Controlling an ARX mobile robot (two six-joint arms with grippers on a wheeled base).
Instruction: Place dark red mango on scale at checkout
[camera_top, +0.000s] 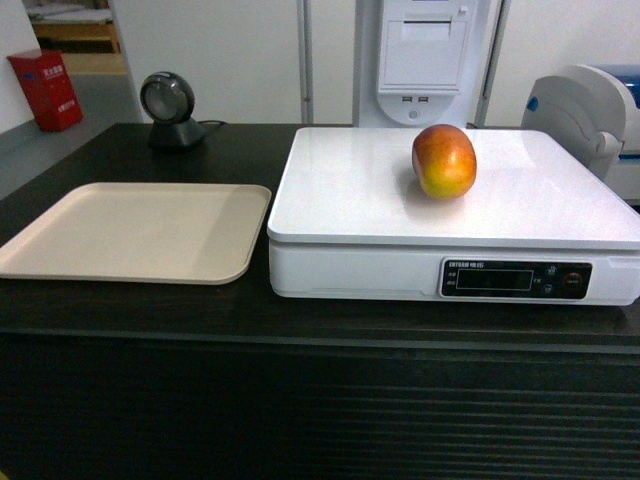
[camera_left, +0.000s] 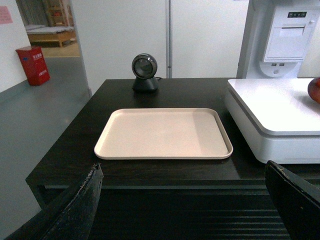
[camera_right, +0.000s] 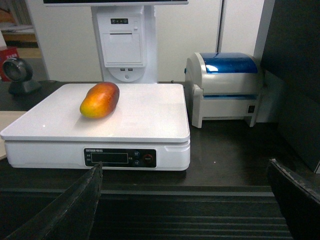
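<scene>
The dark red mango (camera_top: 444, 160) lies on the white scale (camera_top: 350, 190), near the platform's middle; in the right wrist view the mango (camera_right: 100, 100) rests on the scale (camera_right: 145, 115) with its yellow end nearest. The scale stands on the dark checkout counter (camera_top: 300, 320). My left gripper (camera_left: 182, 200) is open and empty, held back in front of the ribbed counter front, facing the beige tray. My right gripper (camera_right: 185, 200) is open and empty too, low before the counter edge, well short of the scale. Neither gripper shows in the head view.
A beige tray (camera_top: 60, 250) lies left of the scale. A round black scanner (camera_top: 172, 108) stands at the back left, a white receipt-printer post (camera_top: 425, 55) behind the scale, and a white-and-blue label printer (camera_right: 225, 87) to its right. A dark panel (camera_right: 295, 75) rises at far right.
</scene>
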